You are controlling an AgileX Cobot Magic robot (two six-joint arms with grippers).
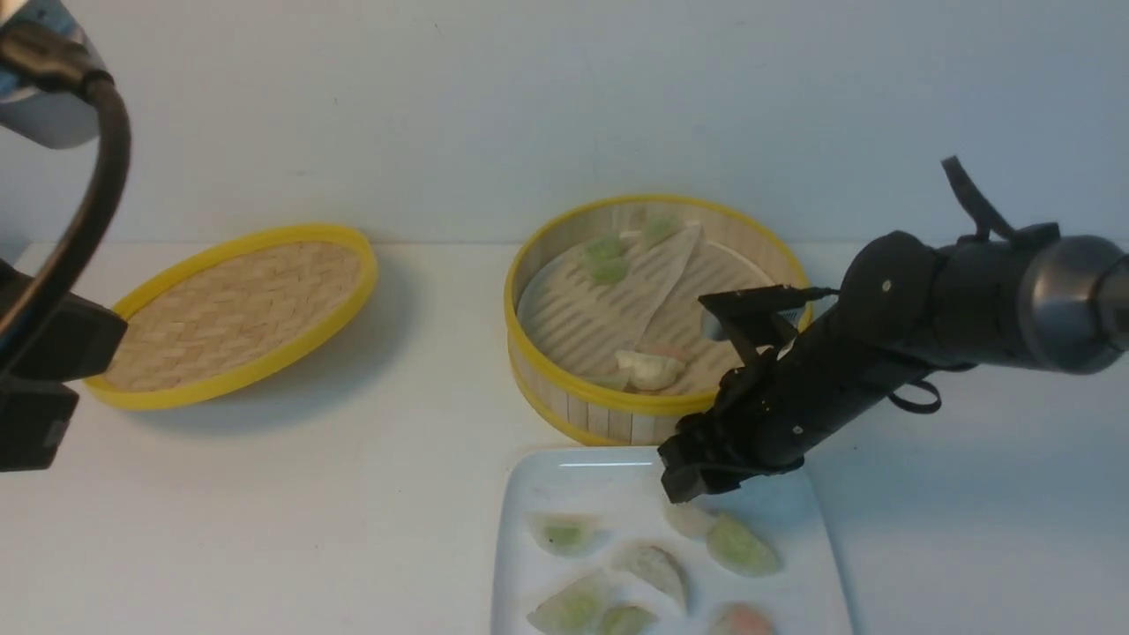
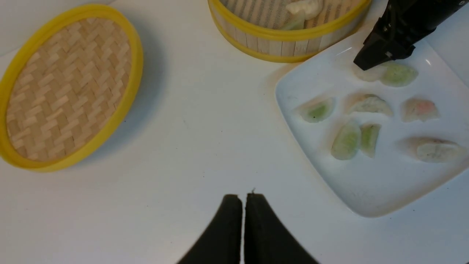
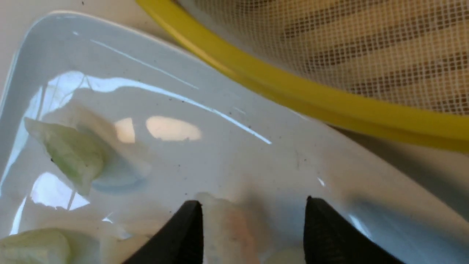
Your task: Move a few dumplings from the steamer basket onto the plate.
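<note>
Right end effector (image 3: 253,205): low over the glossy white square plate (image 1: 617,481), jaws parted, gripping nothing. A whitish dumpling (image 3: 227,231), crescent-shaped and faintly pink, lies flat on the plate between the fingers. It is close against one finger, with a visible gap to the other. It sits near the plate's 12 o'clock edge, touching a pale green dumpling (image 1: 739,545) at its 3 o'clock. The left wrist view shows eight small translucent dumplings (image 2: 346,141) on the plate in all, mixed pale green, whitish and pinkish. The plate sits at 6 o'clock of the round bamboo steamer basket (image 1: 609,423) with yellow rims, just beside it; can't tell if they touch. More are left in the basket: green ones (image 1: 607,256) near the floor's 12 o'clock and a whitish one (image 1: 648,369) at 6 o'clock by the wall. The flat woven bamboo lid (image 1: 234,313) with a yellow rim is at 9 o'clock of the basket, well apart. Left end effector (image 2: 242,198): fingers pressed together, holding nothing, above the white surface (image 1: 397,494) well to the left of the plate.
</note>
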